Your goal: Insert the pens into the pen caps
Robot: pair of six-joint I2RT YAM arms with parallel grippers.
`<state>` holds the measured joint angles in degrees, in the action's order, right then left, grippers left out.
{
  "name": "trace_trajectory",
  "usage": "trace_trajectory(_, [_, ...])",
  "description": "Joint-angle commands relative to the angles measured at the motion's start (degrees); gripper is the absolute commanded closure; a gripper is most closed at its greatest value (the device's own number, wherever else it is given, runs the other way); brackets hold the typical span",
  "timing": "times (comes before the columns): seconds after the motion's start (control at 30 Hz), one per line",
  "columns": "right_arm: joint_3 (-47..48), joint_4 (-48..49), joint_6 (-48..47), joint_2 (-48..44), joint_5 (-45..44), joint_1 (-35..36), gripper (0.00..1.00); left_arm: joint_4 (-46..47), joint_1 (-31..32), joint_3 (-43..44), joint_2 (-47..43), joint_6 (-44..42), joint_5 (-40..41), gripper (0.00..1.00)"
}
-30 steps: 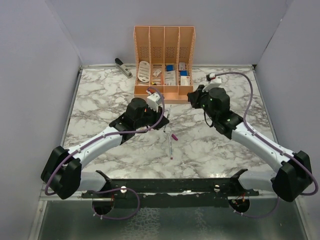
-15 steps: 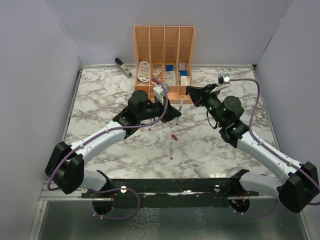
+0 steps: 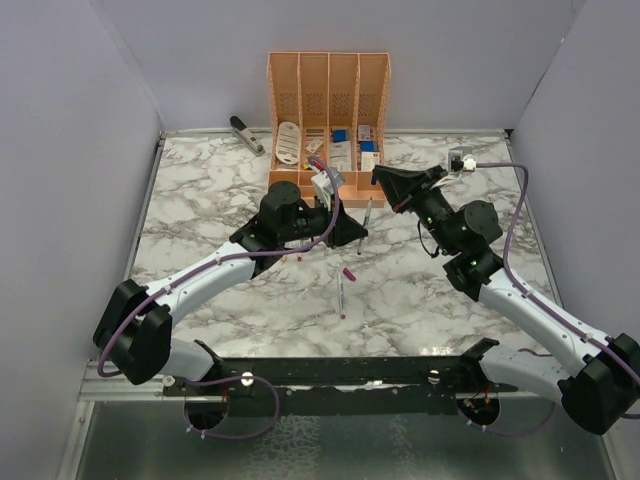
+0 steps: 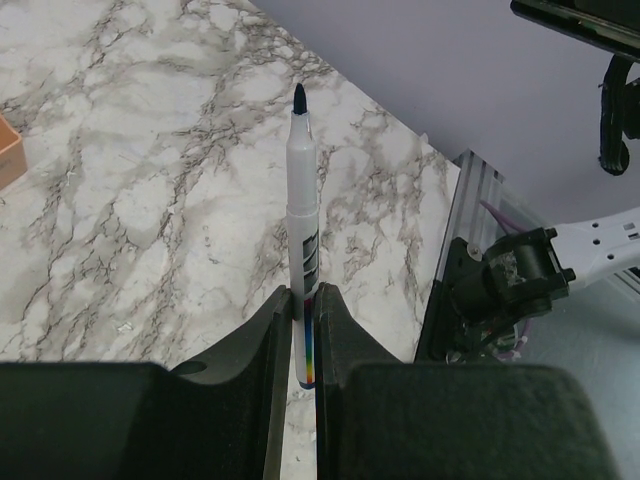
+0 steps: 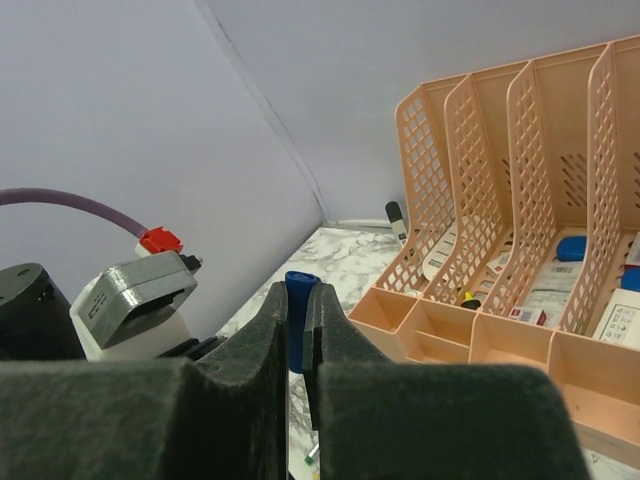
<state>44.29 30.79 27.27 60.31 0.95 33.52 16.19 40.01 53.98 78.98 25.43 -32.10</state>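
Raised off the surface and swung face to face, left pincer clamped on a dark-tipped pen, right pincer pinching the blue cap, poised for insertion.

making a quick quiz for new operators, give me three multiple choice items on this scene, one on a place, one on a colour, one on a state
1. Where does the stapler lie?
A) on the table, left of the organiser, at the far edge
B) inside the organiser
C) beside the arm bases

2. What colour is the cap in the right gripper?
A) red
B) blue
C) yellow

3. How is the left gripper?
A) open and empty
B) shut on a cap
C) shut on a pen

Answers:
1 A, the top view shows it at the far left, outside the organiser.
2 B, the right wrist view shows a blue cap pinched there.
3 C, the left wrist view shows the jaws closed on the pen's barrel.
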Motion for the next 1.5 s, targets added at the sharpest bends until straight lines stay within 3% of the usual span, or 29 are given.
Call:
trace_trajectory(0.0, [-0.6,1.4,-1.0,-0.3,2.5,-0.1,0.99,3.0,0.3,1.2,0.3,1.0,-1.7,1.0])
trace_trajectory(1.47, [-1.9,-3.7,-1.1,-1.1,2.5,-0.1,0.99,4.0,0.3,0.0,-1.7,0.8,1.6,1.0])
